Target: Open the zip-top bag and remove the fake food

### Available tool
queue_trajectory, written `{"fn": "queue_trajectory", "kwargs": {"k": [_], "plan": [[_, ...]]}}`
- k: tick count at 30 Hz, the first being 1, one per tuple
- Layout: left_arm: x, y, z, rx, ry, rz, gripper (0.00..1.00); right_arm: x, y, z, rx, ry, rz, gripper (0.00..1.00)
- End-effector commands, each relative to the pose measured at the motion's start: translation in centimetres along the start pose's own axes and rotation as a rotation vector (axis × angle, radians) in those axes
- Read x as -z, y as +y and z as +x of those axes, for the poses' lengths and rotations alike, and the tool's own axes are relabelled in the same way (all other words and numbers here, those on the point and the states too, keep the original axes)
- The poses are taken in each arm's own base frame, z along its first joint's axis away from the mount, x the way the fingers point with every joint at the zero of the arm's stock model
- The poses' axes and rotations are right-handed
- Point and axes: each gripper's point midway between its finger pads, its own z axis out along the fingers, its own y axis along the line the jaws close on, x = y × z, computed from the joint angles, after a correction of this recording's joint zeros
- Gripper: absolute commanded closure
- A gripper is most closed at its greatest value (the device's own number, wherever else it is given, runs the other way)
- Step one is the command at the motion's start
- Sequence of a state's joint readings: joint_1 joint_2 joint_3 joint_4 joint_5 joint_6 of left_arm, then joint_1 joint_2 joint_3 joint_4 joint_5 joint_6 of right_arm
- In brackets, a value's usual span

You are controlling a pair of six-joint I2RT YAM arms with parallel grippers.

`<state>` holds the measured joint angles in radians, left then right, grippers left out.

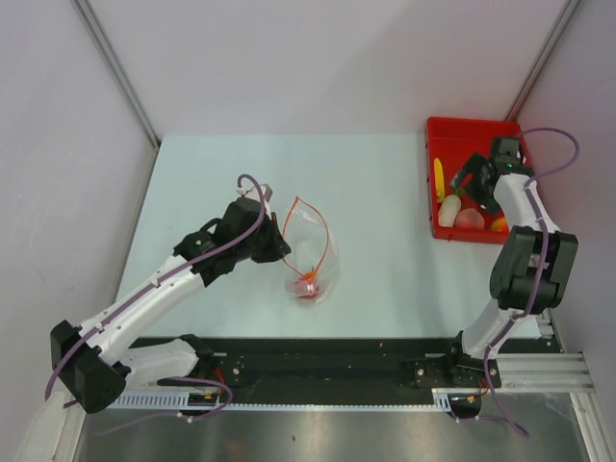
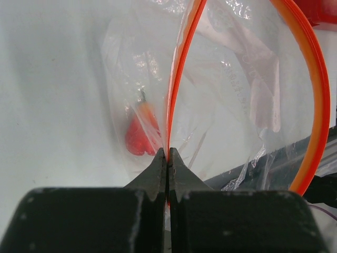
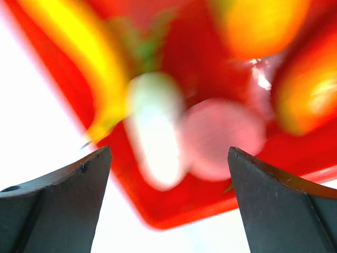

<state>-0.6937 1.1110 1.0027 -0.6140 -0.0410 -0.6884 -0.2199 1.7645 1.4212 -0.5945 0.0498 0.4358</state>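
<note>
The left gripper (image 2: 167,158) clenches the zip-top bag (image 1: 310,252) at its strip mid-desk; the right gripper (image 1: 476,186), released (fingers spread), hangs over the red tray (image 1: 462,128) at the far right corner.

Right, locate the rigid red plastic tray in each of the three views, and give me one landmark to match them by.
Top external: the rigid red plastic tray sits at the table's far right corner, under the open right gripper.
Left wrist: only a red sliver at the top right edge, probably the tray.
Right wrist: it fills the blurred frame beyond the fingers.
Shared landmark: the tray itself; top and right wrist views also share the white radish.
</note>
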Motion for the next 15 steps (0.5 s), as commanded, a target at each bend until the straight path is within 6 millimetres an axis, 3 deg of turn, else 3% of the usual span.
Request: {"fn": "queue_trajectory", "kwargs": {"k": [1, 4, 5, 7, 8, 10, 11, 12, 15], "plan": [[0.8, -1.2, -1.3, 0.011, -0.055, 0.051, 1.0, 8.9, 9.7, 1.2, 0.137, -0.111, -0.241, 0.04], [0.8, -1.1, -1.4, 0.027, -0.068, 0.054, 1.0, 14.3, 15.1, 4.5, 0.239, -0.12, -0.411, 0.04], [0.8, -1.1, -1.4, 0.03, -0.069, 0.056, 1.0, 16.5, 17.7, 7.4, 0.303, -0.101, -0.486, 0.05], [0.8, -1.1, -1.3, 0.041, -0.075, 0.061, 1.0, 20.2, 20.0, 10.4, 0.381, -0.102, -0.586, 0.09], [0.7, -1.2, -1.3, 0.046, -0.074, 0.062, 1.0, 22.7, 21.8, 13.6, 0.458, -0.086, -0.654, 0.11], [0.5, -1.1, -1.1, 0.05, -0.069, 0.061, 1.0, 24.9, 22.0, 15.4, 0.491, -0.099, -0.669, 0.17], [0.5, -1.1, -1.1, 0.055, -0.069, 0.061, 1.0, 26.9, 22.8, 18.0, 0.542, -0.083, -0.724, 0.19], [0.5, -1.1, -1.0, 0.059, -0.066, 0.062, 1.0, 27.6, 23.0, 18.9, 0.566, -0.089, -0.74, 0.21], [0.3, -1.1, -0.9, 0.069, -0.068, 0.065, 1.0, 31.0, 24.3, 22.0, 0.64, -0.083, -0.833, 0.36]]}}
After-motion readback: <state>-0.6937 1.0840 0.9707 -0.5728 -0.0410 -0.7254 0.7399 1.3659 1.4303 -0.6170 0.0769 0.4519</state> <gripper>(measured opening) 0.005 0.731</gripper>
